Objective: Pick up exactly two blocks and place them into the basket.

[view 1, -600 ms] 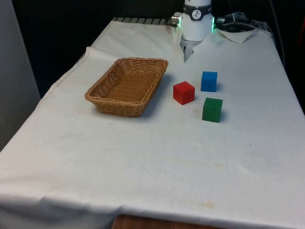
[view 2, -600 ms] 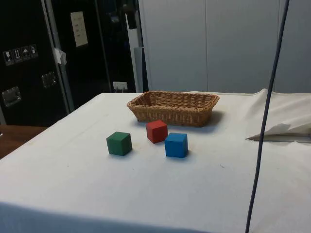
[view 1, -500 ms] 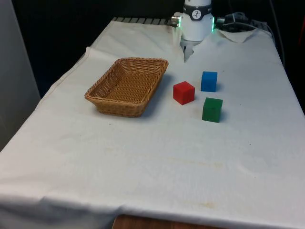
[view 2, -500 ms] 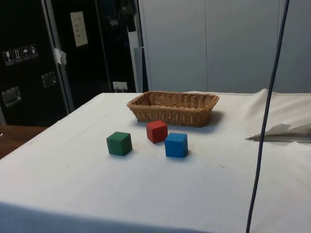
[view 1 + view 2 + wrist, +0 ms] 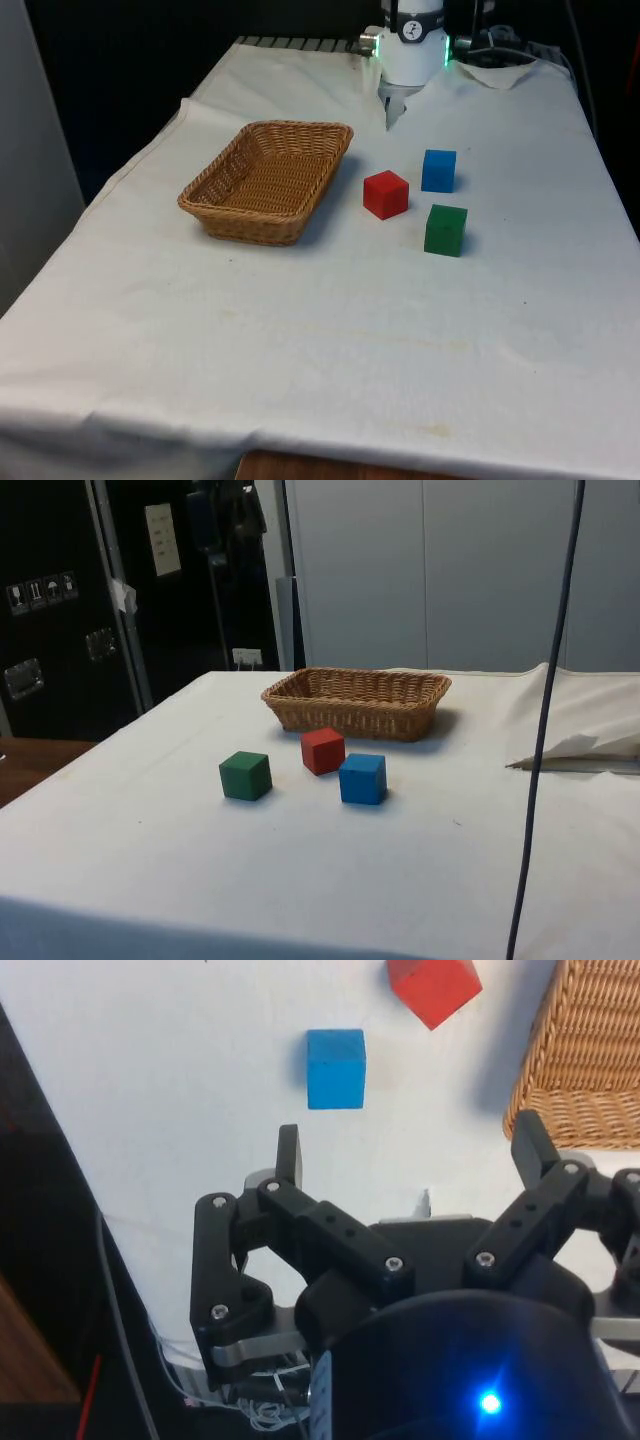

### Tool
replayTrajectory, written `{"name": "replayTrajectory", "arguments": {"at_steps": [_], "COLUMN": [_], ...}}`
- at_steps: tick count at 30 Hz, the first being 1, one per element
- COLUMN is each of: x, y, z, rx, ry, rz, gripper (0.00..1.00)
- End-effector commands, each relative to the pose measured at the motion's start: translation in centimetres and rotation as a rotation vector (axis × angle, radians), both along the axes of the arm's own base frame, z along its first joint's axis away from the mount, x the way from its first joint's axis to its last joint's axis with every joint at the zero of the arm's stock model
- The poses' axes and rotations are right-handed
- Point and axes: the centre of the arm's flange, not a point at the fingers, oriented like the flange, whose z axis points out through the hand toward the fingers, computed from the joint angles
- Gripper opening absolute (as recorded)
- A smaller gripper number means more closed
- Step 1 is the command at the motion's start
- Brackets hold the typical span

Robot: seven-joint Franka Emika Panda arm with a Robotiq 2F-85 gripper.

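White-clothed bench [image 5: 330, 340]: basket [image 5: 268, 180], red [image 5: 385, 193], blue [image 5: 438, 170], green [image 5: 445, 229] blocks. Dark cabinets [image 5: 70, 610] behind. Fingers [image 5: 289, 1155] spread, empty.

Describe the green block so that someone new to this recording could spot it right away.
Start from the wicker basket on the white cloth; three blocks sit in a cluster on the front view's right of it. The green block is the one nearest the front camera, farther from the basket than the red block, with the blue block behind it.
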Motion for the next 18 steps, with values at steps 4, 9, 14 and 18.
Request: {"name": "replayTrajectory", "arguments": {"at_steps": [4,9,14,18], "x": [-0.7,-1.7,-2.1,-1.6], "y": [-0.4,-0.8,-0.7,0.5], "z": [-0.8,-2.2,-3.3,-4.3], "rx": [0.010,0.015,0.019,0.013], "ry": [-0.010,-0.015,-0.024,-0.027], "rz": [-0.004,-0.006,-0.007,-0.003], "gripper": [1.00,1.00,1.00,1.00]}}
